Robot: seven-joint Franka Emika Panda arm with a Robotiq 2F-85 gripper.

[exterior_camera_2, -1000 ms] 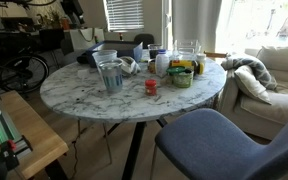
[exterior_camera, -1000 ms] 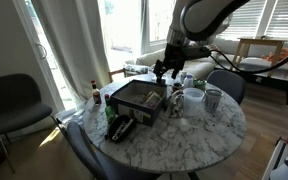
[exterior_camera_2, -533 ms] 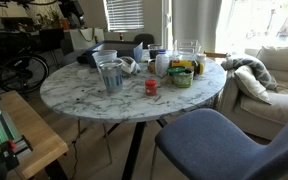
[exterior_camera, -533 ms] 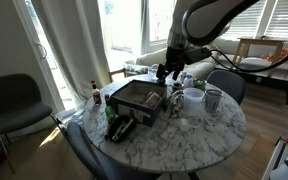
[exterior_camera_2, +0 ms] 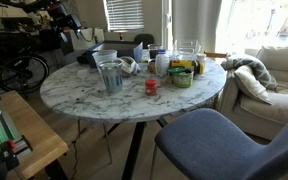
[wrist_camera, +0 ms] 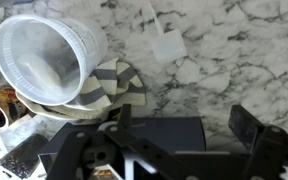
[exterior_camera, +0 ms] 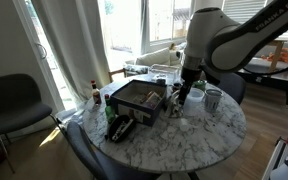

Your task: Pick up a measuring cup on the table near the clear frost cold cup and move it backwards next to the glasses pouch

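Observation:
The small whitish measuring cup [wrist_camera: 168,46] sits on the marble table [wrist_camera: 234,60] in the wrist view, beyond my jaws and apart from them. My gripper [wrist_camera: 184,125] is open and empty, its dark fingers [wrist_camera: 248,124] spread over the edge of the dark box [wrist_camera: 134,135]. In an exterior view the gripper [exterior_camera: 181,97] hangs well above the table, between the dark box [exterior_camera: 136,98] and the drinking cups. The measuring cup shows only faintly there, just below the gripper. The black glasses pouch [exterior_camera: 121,128] lies flat at the table's near-left edge.
A wide white cup [wrist_camera: 46,55] rests beside a striped cloth [wrist_camera: 119,85]. The wide white cup [exterior_camera: 192,98] and a greyish tumbler [exterior_camera: 213,98] stand lower than the gripper. The tumbler [exterior_camera_2: 110,75], a small red-lidded jar [exterior_camera_2: 151,87] and a green bowl [exterior_camera_2: 181,77] stand on the table [exterior_camera_2: 94,105]. Chairs ring the table.
The arm has swung from above the far side of the dark box to the right and down. The gripper now hangs well above the table, higher than the cups. Nothing on the table has moved.

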